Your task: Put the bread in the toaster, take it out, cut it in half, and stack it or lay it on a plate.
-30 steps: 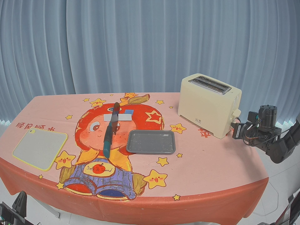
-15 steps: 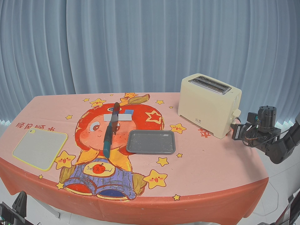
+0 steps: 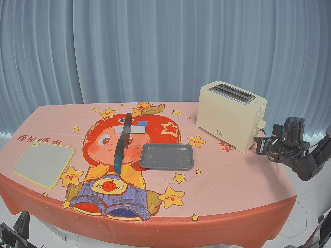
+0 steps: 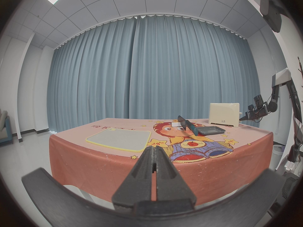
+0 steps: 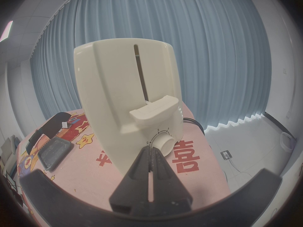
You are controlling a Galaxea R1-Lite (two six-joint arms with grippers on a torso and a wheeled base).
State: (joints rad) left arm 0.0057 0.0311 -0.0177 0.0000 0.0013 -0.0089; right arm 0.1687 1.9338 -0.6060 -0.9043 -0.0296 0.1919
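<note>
Head view: pink cartoon-print bench (image 3: 224,190) fills the lower frame. Cream two-slot toaster (image 3: 229,121) stands right of centre, grey yellow-edged cutting board (image 3: 43,162) lower left, grey rectangular tray (image 3: 167,155) at centre, blue-handled knife (image 3: 120,145) just left of it. Right tool (image 5: 150,150), pressed together, sits near the toaster's round dial (image 5: 165,141). Left tool (image 4: 154,150), also pressed together, is well apart from the bench.

Pink cartoon tablecloth (image 3: 227,176); blue pleated curtain (image 3: 155,42) behind

Your right gripper (image 5: 151,149) is pinched closed — forearm stretched out level. Your left gripper (image 4: 154,150), held low, is closed too.
</note>
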